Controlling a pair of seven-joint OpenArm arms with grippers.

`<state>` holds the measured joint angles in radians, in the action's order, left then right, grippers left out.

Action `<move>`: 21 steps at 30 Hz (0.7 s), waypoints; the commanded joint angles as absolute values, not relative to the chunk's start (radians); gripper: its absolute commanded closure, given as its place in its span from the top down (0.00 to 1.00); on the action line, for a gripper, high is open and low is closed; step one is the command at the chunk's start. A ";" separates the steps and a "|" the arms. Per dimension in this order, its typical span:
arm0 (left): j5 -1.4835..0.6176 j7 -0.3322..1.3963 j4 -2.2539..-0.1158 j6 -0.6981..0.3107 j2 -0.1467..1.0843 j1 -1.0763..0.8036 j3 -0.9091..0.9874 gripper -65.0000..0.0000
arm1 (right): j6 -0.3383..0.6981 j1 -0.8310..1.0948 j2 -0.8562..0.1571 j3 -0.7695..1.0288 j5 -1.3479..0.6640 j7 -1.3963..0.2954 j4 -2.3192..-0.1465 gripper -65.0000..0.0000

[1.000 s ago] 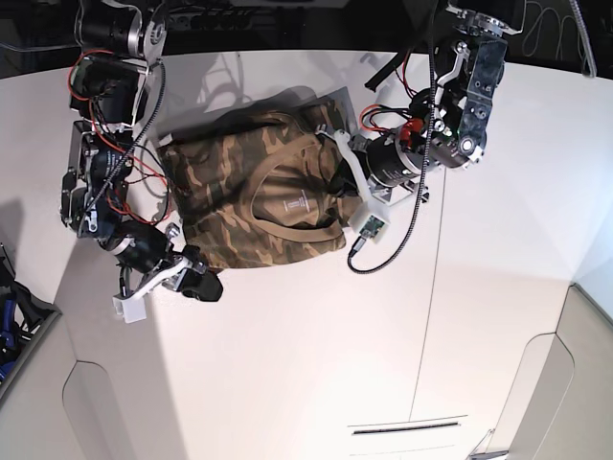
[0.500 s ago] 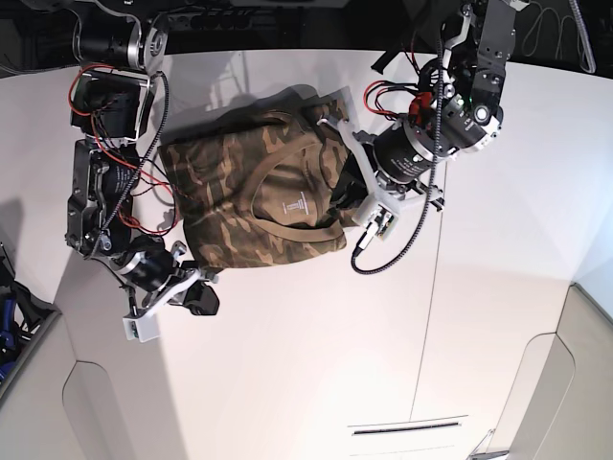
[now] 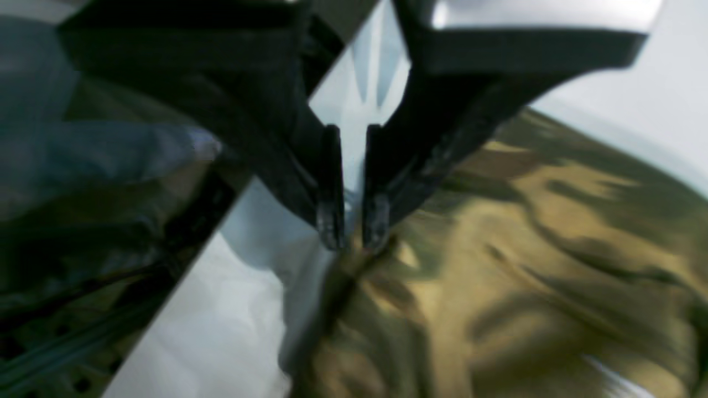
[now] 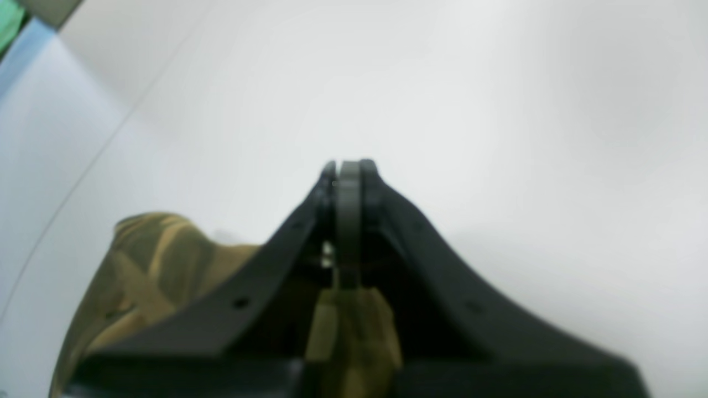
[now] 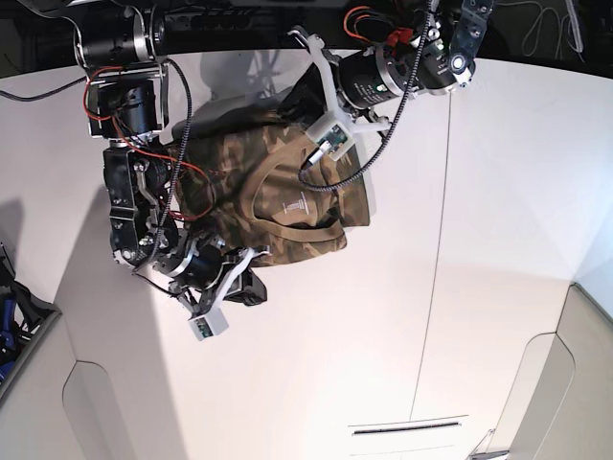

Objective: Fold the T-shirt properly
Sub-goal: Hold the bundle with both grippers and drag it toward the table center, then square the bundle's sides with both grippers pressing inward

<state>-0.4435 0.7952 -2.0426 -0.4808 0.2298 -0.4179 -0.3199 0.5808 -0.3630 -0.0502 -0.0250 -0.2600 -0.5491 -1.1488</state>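
Observation:
The camouflage T-shirt (image 5: 268, 182) lies folded on the white table, tan collar and white label facing up. My left gripper (image 5: 305, 101) is at the shirt's far right edge. In the left wrist view its jaws (image 3: 354, 240) stand a sliver apart, their tips pinching a ridge of the blurred cloth (image 3: 525, 249). My right gripper (image 5: 255, 287) sits at the shirt's near edge. Its fingers (image 4: 348, 166) are shut over bare table with nothing between the tips, and camouflage cloth (image 4: 144, 260) lies beneath and behind them.
The white table (image 5: 316, 345) has a seam (image 5: 436, 287) running down its right half and a slot (image 5: 407, 426) near the front. Its far edge meets a dark background with cables. Something blue (image 5: 5, 321) sits past the left edge.
My left arm has swung from the shirt's right side up to its far edge. My right gripper has shut and slid right along the near edge. The shirt's right edge has shifted.

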 commanded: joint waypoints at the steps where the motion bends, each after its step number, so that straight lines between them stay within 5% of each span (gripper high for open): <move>1: -0.459 0.761 -2.031 -0.467 0.223 -0.416 -0.318 0.14 | 0.587 -0.389 -0.053 -0.030 -0.267 -0.521 -1.165 0.00; 11: -0.437 0.737 -1.849 -0.453 0.175 -0.367 -0.290 0.14 | 0.587 -0.385 -0.067 -0.033 -0.243 -0.545 -1.163 0.00; 21: -0.436 0.738 -1.752 -0.453 0.175 -0.283 -0.085 0.14 | 0.587 -0.384 -0.199 -0.033 -0.368 -0.639 -1.163 0.00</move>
